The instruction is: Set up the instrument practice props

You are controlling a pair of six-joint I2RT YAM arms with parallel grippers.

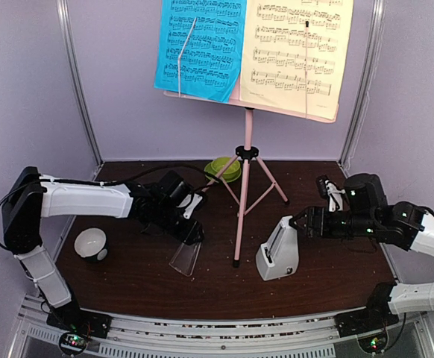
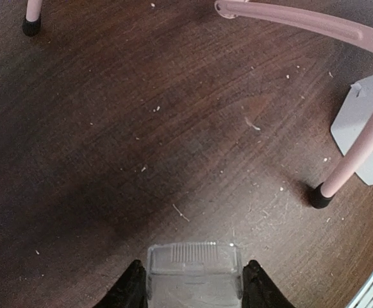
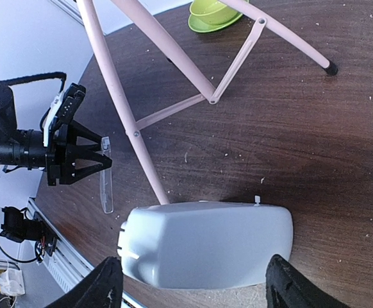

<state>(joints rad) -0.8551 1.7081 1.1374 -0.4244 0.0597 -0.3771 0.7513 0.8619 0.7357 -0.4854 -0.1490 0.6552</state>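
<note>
The pink music stand (image 1: 243,183) is upright on its tripod at mid-table. A blue sheet (image 1: 202,45) and a pale-yellow sheet (image 1: 295,48) rest on its desk. The white metronome (image 1: 278,252) stands on the table just right of the stand's front leg, without its cover. My right gripper (image 1: 297,222) is open around its top, and the fingers (image 3: 106,285) stand clear of the metronome body (image 3: 206,244) on both sides. My left gripper (image 1: 191,233) is shut on the clear cover (image 1: 186,255), which is pinched between the fingertips (image 2: 134,285) and hangs low over the table, left of the stand.
A green cup and saucer (image 1: 224,169) sit at the back behind the stand. A small white-and-black bowl (image 1: 92,244) is at the near left. The stand's legs (image 2: 353,160) spread between the two arms, with one black foot (image 2: 319,196) close to the metronome.
</note>
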